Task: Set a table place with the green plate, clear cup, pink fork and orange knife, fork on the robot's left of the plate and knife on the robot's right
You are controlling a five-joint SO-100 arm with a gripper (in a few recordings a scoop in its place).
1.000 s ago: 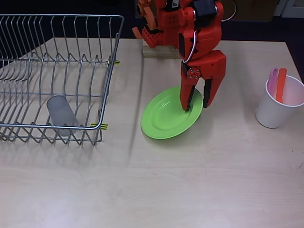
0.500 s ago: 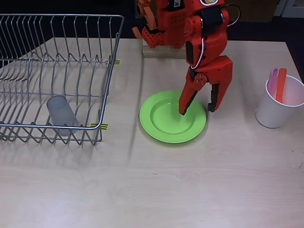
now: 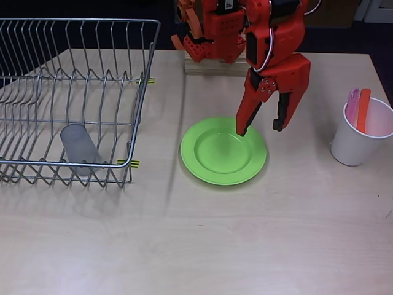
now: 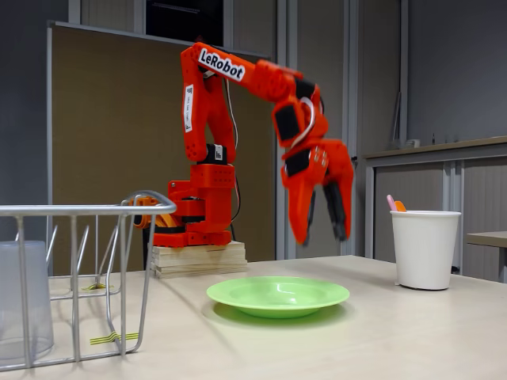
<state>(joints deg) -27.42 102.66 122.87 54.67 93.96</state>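
Note:
The green plate (image 3: 223, 151) (image 4: 278, 295) lies flat on the table in front of the arm's base. My gripper (image 3: 260, 129) (image 4: 319, 231) hangs open above the plate's far right rim, clear of it, with nothing between the fingers. The clear cup (image 3: 79, 145) (image 4: 24, 299) stands inside the wire dish rack (image 3: 139, 92) (image 4: 95, 210) at the left. The pink fork (image 3: 352, 104) (image 4: 390, 203) and the orange knife (image 3: 363, 109) (image 4: 399, 207) stand upright together in a white paper cup (image 3: 359, 138) (image 4: 425, 248) at the right.
A wooden block (image 3: 206, 66) (image 4: 198, 259) under the arm's base sits at the back of the table. Bare tabletop stretches in front of the plate and between the plate and the paper cup.
The plate, tilted with one edge between the fingers a second ago, now lies flat. The gripper has let it go and risen up and to the right.

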